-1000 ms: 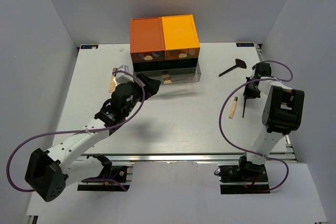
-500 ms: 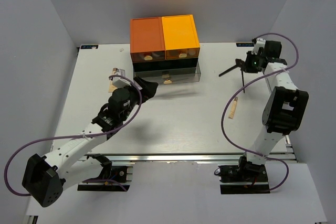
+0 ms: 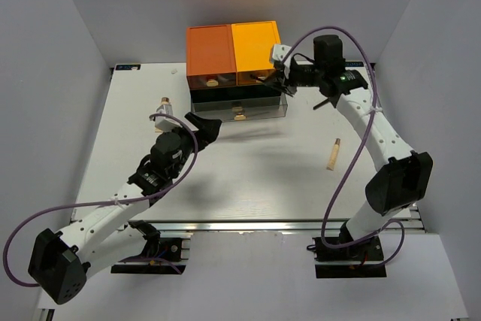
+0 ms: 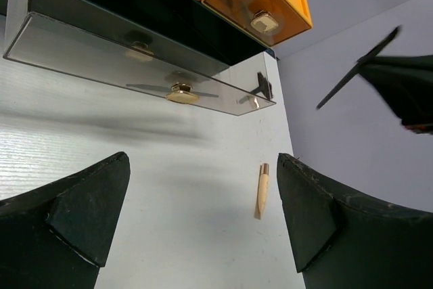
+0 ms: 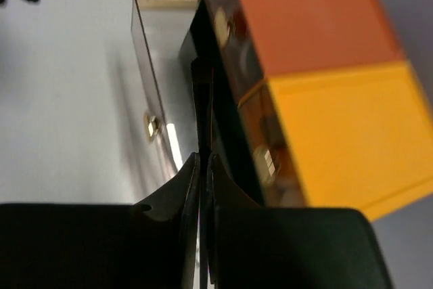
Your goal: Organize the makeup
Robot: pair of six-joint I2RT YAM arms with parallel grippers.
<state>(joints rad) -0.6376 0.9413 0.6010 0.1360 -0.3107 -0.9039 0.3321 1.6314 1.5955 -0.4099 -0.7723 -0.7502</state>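
top / right arm: swung in from the far right table edge within the last half second; right gripper (image 3: 279, 80) is now over the right end of the open drawer (image 3: 239, 104). It holds the thin black stick.
top / left arm: barely moved; left gripper (image 3: 204, 127) is just near-left of the open drawer.
top / beige tube (image 3: 331, 154): unmoved, flat on the table (image 3: 248, 178), right of centre, well apart from the drawer.
top / beige item (image 3: 164, 103): on the table at far left, still partly covered by the left arm.
top / drawer box (image 3: 234, 49): set at the far edge. Both orange upper drawers are shut; the lower smoked drawer is pulled out. Contents cannot be told.
top / room: grey walls flank the table left, right and far. The right arm arches over the far-right quarter.
left wrist / claw: fingers (image 4: 74, 214) spread wide, nothing between them.
left wrist / scene: the drawer's smoked front and gold knob (image 4: 179, 93) are seen ahead, with a black brush (image 4: 261, 87) just beyond its right corner.
left wrist / thin black stick (image 4: 352, 76): seen in the air at right, held by the right gripper.
right wrist / claw: clenched on the thin black stick, which points out over the open drawer.
right wrist / drawer: pulled-out part pale inside; contents cannot be told.
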